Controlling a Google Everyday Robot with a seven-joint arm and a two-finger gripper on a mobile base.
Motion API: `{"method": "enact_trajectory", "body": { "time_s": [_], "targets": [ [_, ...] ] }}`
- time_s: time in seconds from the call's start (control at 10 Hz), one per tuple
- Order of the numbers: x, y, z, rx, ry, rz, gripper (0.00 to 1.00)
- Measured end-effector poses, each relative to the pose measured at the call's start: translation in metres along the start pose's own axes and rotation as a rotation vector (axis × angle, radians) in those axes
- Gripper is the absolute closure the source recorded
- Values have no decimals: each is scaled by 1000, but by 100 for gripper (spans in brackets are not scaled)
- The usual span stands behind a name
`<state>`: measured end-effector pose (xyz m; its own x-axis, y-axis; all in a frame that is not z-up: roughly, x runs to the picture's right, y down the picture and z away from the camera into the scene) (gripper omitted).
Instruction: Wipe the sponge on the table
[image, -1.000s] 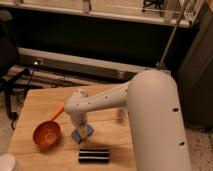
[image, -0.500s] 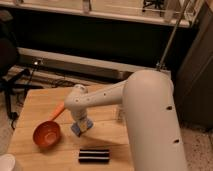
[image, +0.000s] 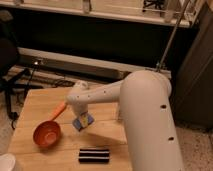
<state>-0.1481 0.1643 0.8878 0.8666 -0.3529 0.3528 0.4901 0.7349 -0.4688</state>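
Observation:
My gripper (image: 83, 118) reaches down from the big white arm over the middle of the table (image: 45, 102), a light wooden plank top. It is shut on the sponge (image: 82, 123), a small light-blue pad that sits tilted under the fingers, at or just above the wood. The arm's bulky white housing hides the right side of the table.
An orange bowl (image: 46, 134) with an orange handle (image: 59, 111) lies just left of the sponge. A black block with white stripes (image: 94, 155) lies in front of it near the table's near edge. A white round object (image: 6, 163) shows at the bottom left corner. A dark chair stands at the far left.
The gripper and the sponge have slid a little toward the far side of the table. The bowl and the black block have stayed put.

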Motion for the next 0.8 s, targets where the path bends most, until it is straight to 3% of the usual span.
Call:
{"method": "enact_trajectory", "body": {
  "time_s": [0.4, 0.8],
  "targets": [
    [46, -9, 1, 1, 52, 69, 69],
    [94, 16, -8, -25, 110, 145, 69]
  ]
}}
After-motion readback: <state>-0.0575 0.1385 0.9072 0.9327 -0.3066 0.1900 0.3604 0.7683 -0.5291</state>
